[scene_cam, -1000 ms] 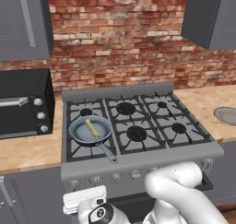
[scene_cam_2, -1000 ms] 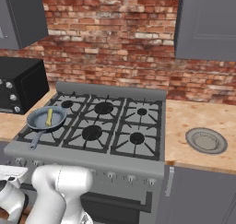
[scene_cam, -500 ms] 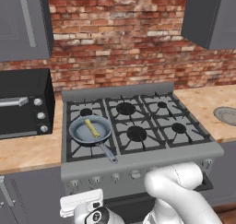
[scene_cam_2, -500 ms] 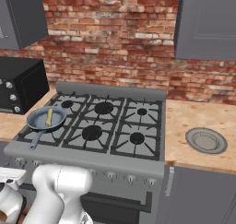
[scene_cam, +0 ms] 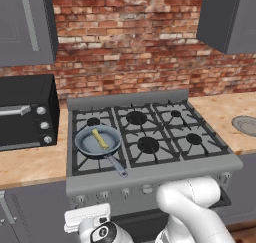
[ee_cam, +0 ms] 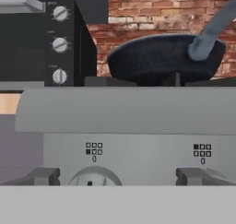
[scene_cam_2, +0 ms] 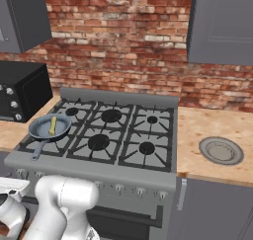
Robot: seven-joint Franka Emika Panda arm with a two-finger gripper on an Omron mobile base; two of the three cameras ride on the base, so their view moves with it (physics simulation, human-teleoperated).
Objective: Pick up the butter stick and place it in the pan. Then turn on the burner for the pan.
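The pale-yellow butter stick (scene_cam: 100, 138) (scene_cam_2: 52, 125) lies inside the pan (scene_cam: 85, 146) (scene_cam_2: 40, 131), which sits on the stove's front-left burner with its handle pointing toward the front edge. From the hand view I look up at the pan's dark side (ee_cam: 156, 57) and its handle (ee_cam: 212, 29). My gripper (ee_cam: 117, 177) is open, low in front of the stove's front panel. A round knob (ee_cam: 94, 178) stands between its fingertips (ee_cam: 42, 176), closer to the left one. I see nothing held.
A black toaster oven (scene_cam: 25, 112) (ee_cam: 41, 38) stands on the counter left of the stove (scene_cam: 150, 167). A flat grey plate (scene_cam_2: 221, 150) lies on the counter to the right. More knobs (scene_cam: 126, 192) line the front panel.
The hand has barely shifted in front of the stove panel and its jaws stay open. Pan and butter stick have not moved.
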